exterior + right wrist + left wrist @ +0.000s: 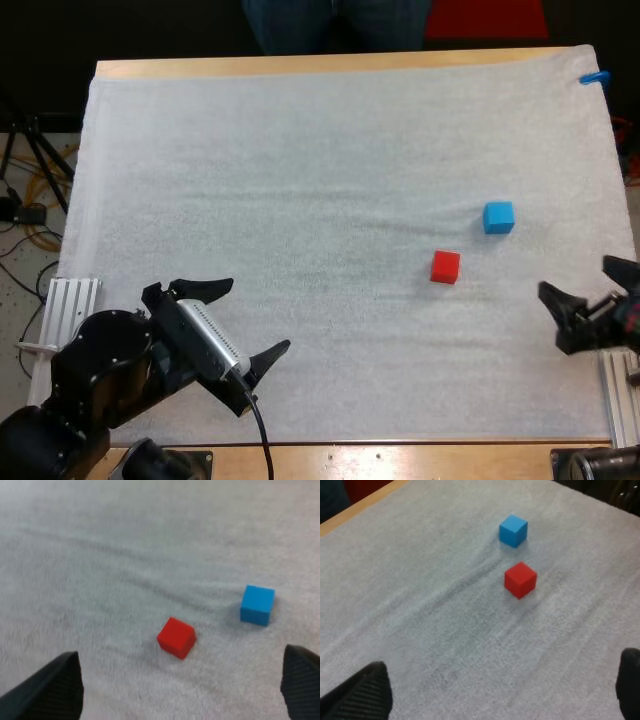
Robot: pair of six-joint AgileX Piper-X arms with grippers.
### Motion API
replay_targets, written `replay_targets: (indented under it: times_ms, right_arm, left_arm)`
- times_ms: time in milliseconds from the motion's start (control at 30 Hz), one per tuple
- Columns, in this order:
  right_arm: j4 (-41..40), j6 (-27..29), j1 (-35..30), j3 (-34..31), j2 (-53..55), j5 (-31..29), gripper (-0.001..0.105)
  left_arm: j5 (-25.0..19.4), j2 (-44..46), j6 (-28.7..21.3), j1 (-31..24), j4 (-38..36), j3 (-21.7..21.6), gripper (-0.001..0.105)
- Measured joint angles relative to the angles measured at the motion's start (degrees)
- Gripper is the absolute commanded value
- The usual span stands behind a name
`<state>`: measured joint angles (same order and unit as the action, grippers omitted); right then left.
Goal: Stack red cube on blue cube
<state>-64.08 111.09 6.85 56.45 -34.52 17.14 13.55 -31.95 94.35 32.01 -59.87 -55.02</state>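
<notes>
A red cube (445,267) rests on the white mat, right of centre, with a blue cube (498,217) a short way beyond it to the right; they sit apart. My left gripper (247,318) hovers open at the mat's near left, far from both cubes. At the right edge my right gripper (590,290) is open, a little nearer than the red cube. Ahead of the left fingers lie the red cube (520,579) and blue cube (513,530). Between and beyond the right fingers lie the red cube (176,637) and blue cube (257,604).
A person's legs (335,22) stand beyond the table's far edge. Metal brackets (68,309) sit at the mat's near left and near right (620,395). The wooden table edge (330,64) runs along the far side.
</notes>
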Motion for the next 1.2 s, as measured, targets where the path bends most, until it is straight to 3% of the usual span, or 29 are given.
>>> replay_targets:
  times_ms: [233, 467, 833, 1200]
  right_arm:
    - [0.19, 0.69, 10.94, 3.56, -12.54, -10.55, 0.078]
    - [2.6, 0.69, 17.49, 4.9, -27.91, -18.42, 0.078]
    - [9.66, 0.69, 20.72, 6.42, -46.84, -21.01, 0.078]
    - [14.32, -0.16, 20.72, 6.47, -57.67, -21.22, 0.078]
  left_arm:
    - [-0.41, 0.0, 0.0, 0.0, 0.0, 0.0, 0.087]
    - [-0.77, 0.0, 0.0, 0.0, 0.0, 0.0, 0.087]
    - [-0.81, 0.0, 0.0, 0.0, 0.0, 0.0, 0.087]
    - [-0.81, 0.0, 0.0, 0.0, 0.0, 0.0, 0.087]
